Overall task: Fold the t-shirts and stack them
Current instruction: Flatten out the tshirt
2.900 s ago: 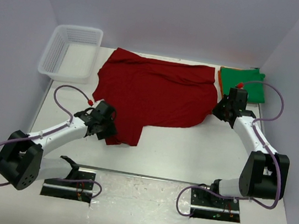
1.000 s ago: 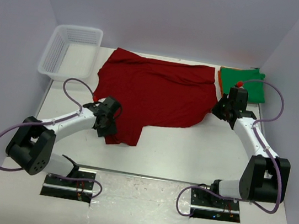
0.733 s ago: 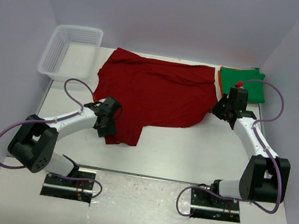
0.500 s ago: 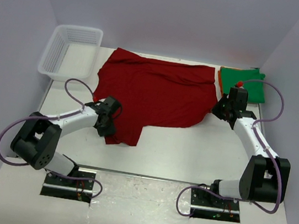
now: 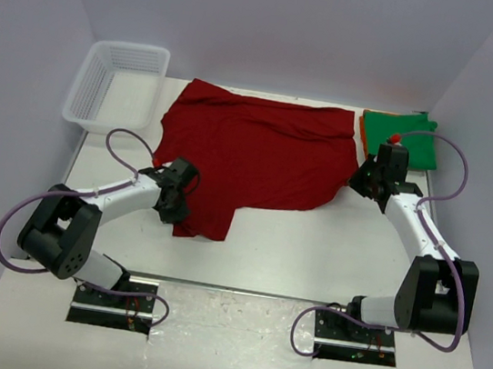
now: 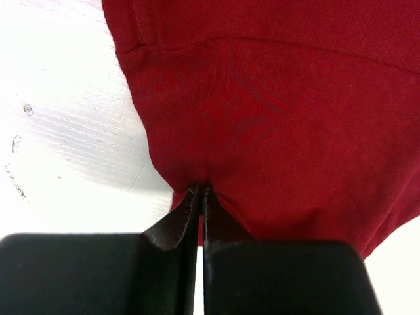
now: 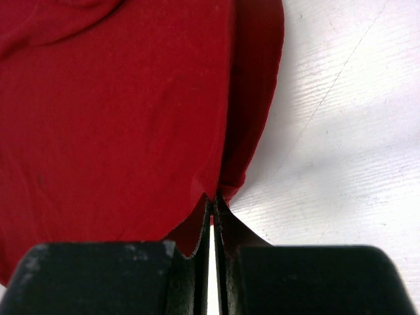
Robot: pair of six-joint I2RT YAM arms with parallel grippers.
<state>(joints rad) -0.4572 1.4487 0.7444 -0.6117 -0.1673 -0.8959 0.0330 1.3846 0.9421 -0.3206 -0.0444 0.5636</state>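
A dark red t-shirt (image 5: 251, 153) lies spread over the middle of the table. My left gripper (image 5: 174, 200) is shut on its near left edge; the left wrist view shows the cloth (image 6: 275, 118) pinched at my left gripper's (image 6: 201, 189) tips. Over at the shirt's right edge my right gripper (image 5: 358, 180) is shut on the fabric (image 7: 111, 118), pinched at the right gripper's (image 7: 212, 197) tips. A folded green t-shirt (image 5: 400, 137) rests on an orange one (image 5: 362, 133) at the back right corner.
A white mesh basket (image 5: 118, 84) stands at the back left corner. Purple walls close in the table on three sides. Bare white table (image 5: 311, 249) lies in front of the red shirt.
My left gripper has closed on the red shirt's near left edge after sliding in a little. The right arm and the shirt have not moved.
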